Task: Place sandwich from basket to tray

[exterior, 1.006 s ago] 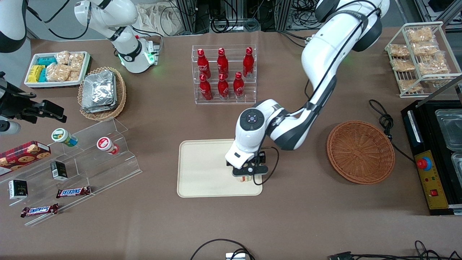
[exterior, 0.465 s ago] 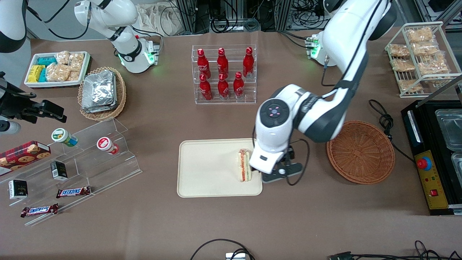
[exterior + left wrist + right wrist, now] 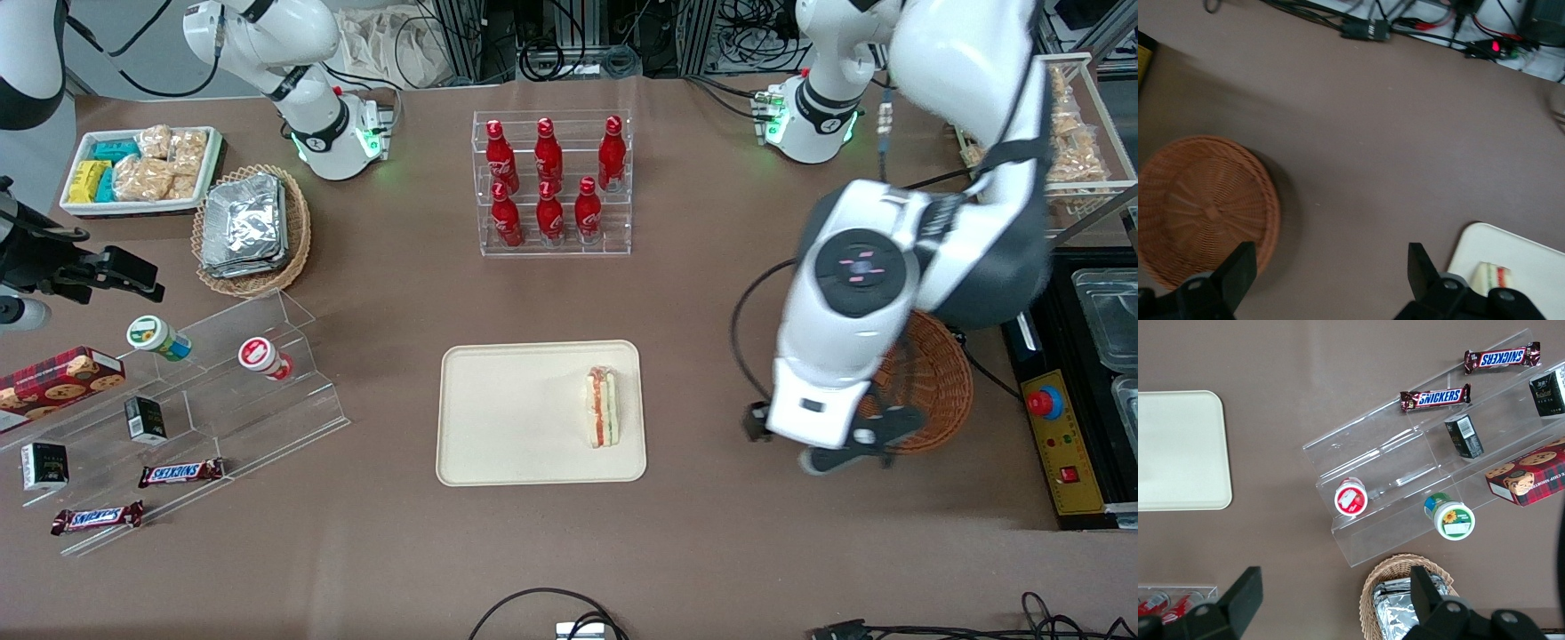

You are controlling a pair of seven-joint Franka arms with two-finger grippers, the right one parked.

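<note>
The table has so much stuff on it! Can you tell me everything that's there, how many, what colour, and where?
sandwich: one, white with red and green filling, on the tray
tray: one, cream, middle of the table
basket: one, reddish-brown, empty, toward the working arm's end
bottles: six, red, in a clear rack farther from the camera than the tray
foil packets: silver stack, in a lighter wicker basket toward the parked arm's end
Snickers bars: two, brown, on the clear stepped stand
gripper: one, black fingers, open, holding nothing, above the table between tray and basket
</note>
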